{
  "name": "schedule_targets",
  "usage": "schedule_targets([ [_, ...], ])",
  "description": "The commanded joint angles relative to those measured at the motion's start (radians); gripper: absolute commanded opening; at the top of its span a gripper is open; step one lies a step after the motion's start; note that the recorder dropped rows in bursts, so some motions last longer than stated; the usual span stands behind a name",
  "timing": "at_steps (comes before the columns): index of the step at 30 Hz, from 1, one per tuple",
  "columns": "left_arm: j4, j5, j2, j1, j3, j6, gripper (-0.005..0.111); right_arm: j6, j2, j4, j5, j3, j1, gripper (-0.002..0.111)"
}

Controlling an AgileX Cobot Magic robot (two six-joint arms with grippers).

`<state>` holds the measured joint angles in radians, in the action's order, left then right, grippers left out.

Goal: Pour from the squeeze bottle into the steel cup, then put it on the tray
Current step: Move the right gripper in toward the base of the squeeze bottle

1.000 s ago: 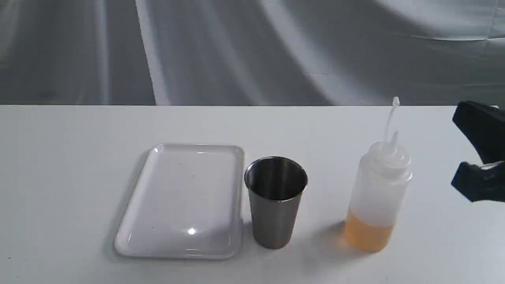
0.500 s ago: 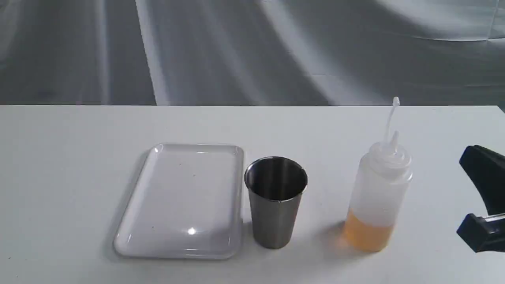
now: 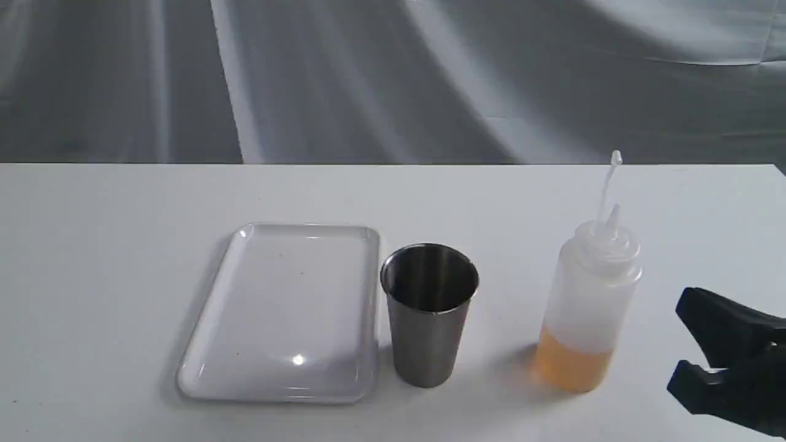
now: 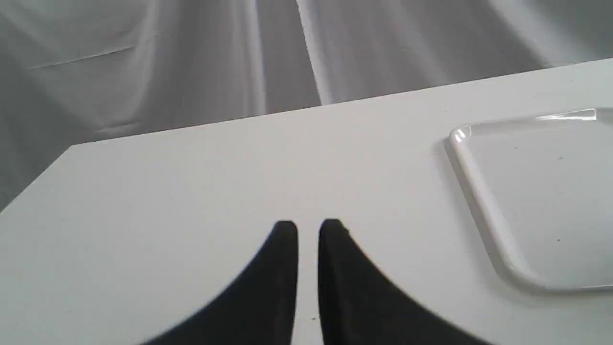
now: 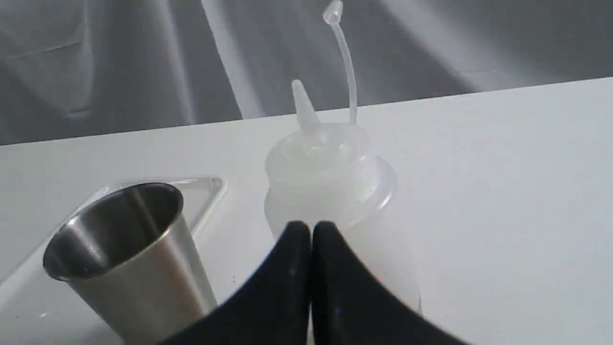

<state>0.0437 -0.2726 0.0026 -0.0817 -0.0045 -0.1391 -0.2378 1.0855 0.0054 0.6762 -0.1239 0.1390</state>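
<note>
The squeeze bottle [image 3: 588, 307] stands upright on the table's right side, with amber liquid in its bottom and its cap strap sticking up. To its left stands the steel cup [image 3: 429, 313], upright, with a dark inside. The white tray [image 3: 288, 310] lies flat just left of the cup. My right gripper [image 3: 681, 339] hangs beside the bottle on its right, not touching it. In the right wrist view its fingertips [image 5: 311, 229] are together, shut on nothing, with the bottle [image 5: 330, 167] just beyond them. My left gripper [image 4: 309, 227] is nearly shut over bare table, left of the tray [image 4: 483, 201].
The white table [image 3: 123, 245] ends at a far edge in front of a grey cloth backdrop [image 3: 368, 73]. Its left corner [image 4: 72, 146] shows in the left wrist view. Bare tabletop lies left of the tray and between cup and bottle.
My right gripper has come down from bottle-top height and shifted slightly left towards the bottle. Bottle, cup and tray have not moved.
</note>
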Motion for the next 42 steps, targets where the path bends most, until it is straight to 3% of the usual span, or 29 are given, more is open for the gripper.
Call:
schedule_targets([
  [1, 0.000, 0.007, -0.003, 0.000, 0.004, 0.002, 0.008, -0.003, 0.017, -0.005, 0.040, 0.017, 0.001, 0.000],
  [12, 0.000, 0.007, -0.003, 0.000, 0.004, 0.002, 0.008, -0.006, 0.024, -0.005, 0.024, 0.069, 0.001, 0.000],
  [15, 0.000, 0.007, -0.003, 0.000, 0.004, 0.002, 0.008, -0.006, 0.024, -0.005, -0.006, 0.069, 0.001, 0.008],
  [19, 0.000, 0.007, -0.003, 0.000, 0.004, 0.002, 0.008, -0.006, 0.024, -0.036, -0.030, 0.069, 0.001, 0.034],
  [25, 0.000, 0.007, -0.003, 0.000, 0.004, 0.002, 0.008, 0.020, 0.024, -0.057, -0.024, 0.069, 0.001, 0.105],
  [34, 0.000, 0.007, -0.003, 0.000, 0.004, 0.002, 0.008, 0.038, 0.151, -0.057, 0.049, 0.063, 0.001, 0.105],
  [39, 0.000, 0.007, -0.003, 0.000, 0.004, 0.002, 0.008, 0.040, 0.322, -0.061, 0.314, 0.063, 0.001, 0.105],
  [42, 0.000, 0.007, -0.003, 0.000, 0.004, 0.002, 0.008, 0.074, 0.414, -0.064, 0.373, 0.051, 0.001, 0.105],
])
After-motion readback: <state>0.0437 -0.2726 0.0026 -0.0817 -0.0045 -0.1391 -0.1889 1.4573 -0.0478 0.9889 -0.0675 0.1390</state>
